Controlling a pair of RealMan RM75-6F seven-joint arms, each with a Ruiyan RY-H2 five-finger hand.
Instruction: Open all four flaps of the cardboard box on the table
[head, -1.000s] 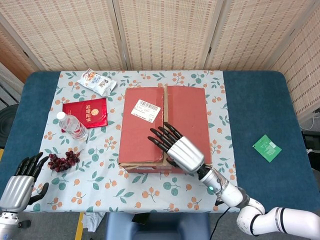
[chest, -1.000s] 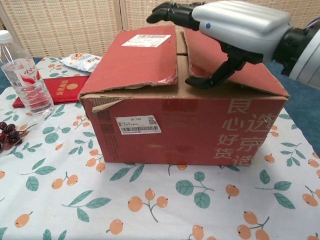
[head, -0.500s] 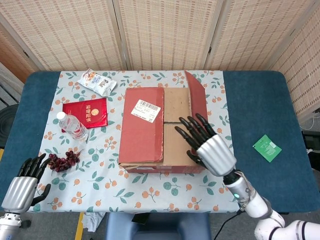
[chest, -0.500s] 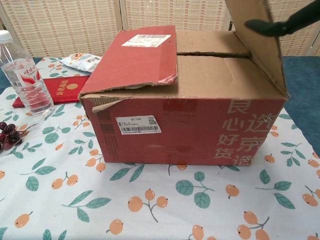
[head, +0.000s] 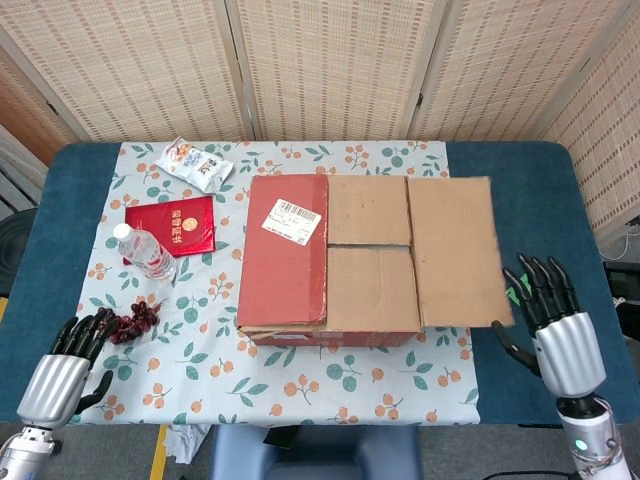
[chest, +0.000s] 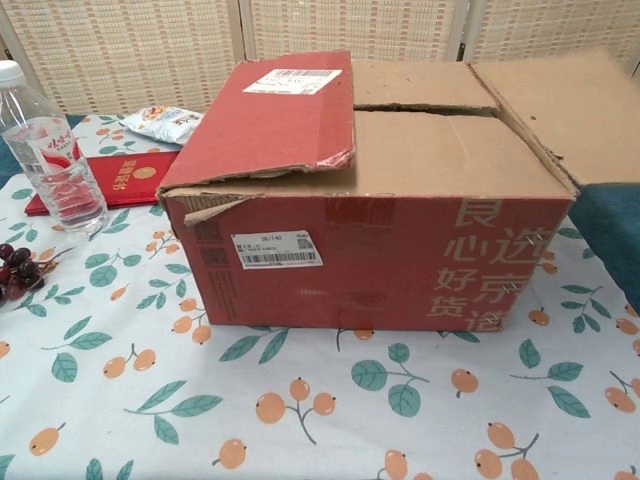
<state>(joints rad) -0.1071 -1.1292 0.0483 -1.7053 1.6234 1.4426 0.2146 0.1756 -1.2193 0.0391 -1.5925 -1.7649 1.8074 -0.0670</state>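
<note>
one flap (head: 455, 250) open, box (head: 325, 260) inside hidden

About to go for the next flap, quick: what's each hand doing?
Left hand: holds nothing; open or curled, can't tell.
Right hand: open, empty.

Red cardboard box (head: 300, 262) mid-table: right flap (head: 453, 250) folded outward, left flap (head: 285, 245) closed.

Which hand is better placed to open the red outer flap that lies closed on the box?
Probably the left. The closed red flap covers the box's left half, the side nearest the left hand, which is free. The right hand sits beyond the opened right flap, across the box.
</note>
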